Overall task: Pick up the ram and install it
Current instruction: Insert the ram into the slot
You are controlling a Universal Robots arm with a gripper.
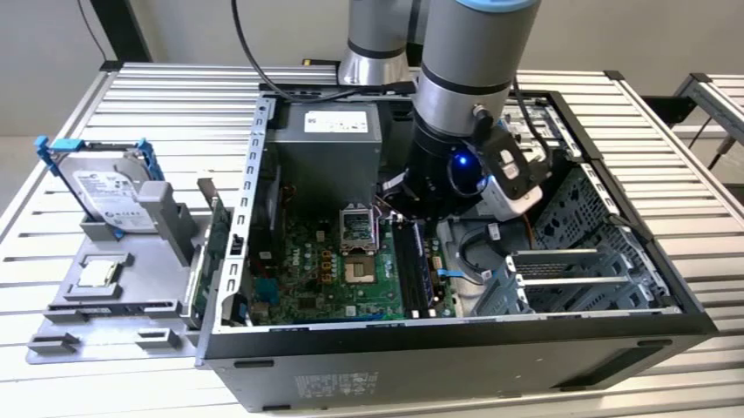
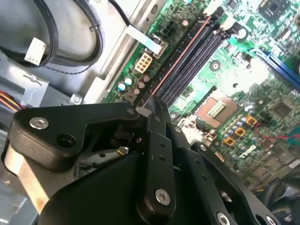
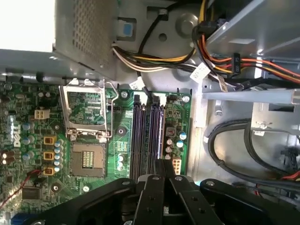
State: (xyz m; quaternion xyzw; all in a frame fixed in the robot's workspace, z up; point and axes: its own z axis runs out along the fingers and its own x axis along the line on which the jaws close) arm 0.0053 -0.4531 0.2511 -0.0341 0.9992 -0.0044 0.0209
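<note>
Ram (image 2: 180, 58) stands on edge in the outermost of the memory slots (image 3: 137, 131), on the side nearest the small capacitors (image 3: 180, 136), and shows in both wrist views as one thin line (image 3: 162, 133). The gripper (image 2: 155, 105) has its black fingers drawn tight together, and that line runs straight in between the tips (image 3: 164, 164), so they pinch the thin upper edge. How deep it sits in the slot I cannot tell.

The arm (image 1: 465, 113) comes down from the top centre of the exterior view, its grey column nearly upright, and its wrist reaches into the open computer case (image 1: 465, 348), with the tool pointing down at the motherboard (image 1: 337, 279).

The long axis lies parallel to the empty dark slots beside it. It runs from the fingertips toward the bundle of yellow, red and black cables (image 3: 154, 61) at the far end of the slots. In the exterior view the slots run almost straight up and down the middle of the frame.

The open processor socket (image 3: 86, 112) lies beside the slots, on the side away from the capacitors. A grey power supply (image 1: 331, 131) sits at the upper middle of the exterior view. At the left of that frame, outside the case, a hard drive in a blue bracket (image 1: 111, 187) stands on the slatted metal table (image 1: 174, 87).
</note>
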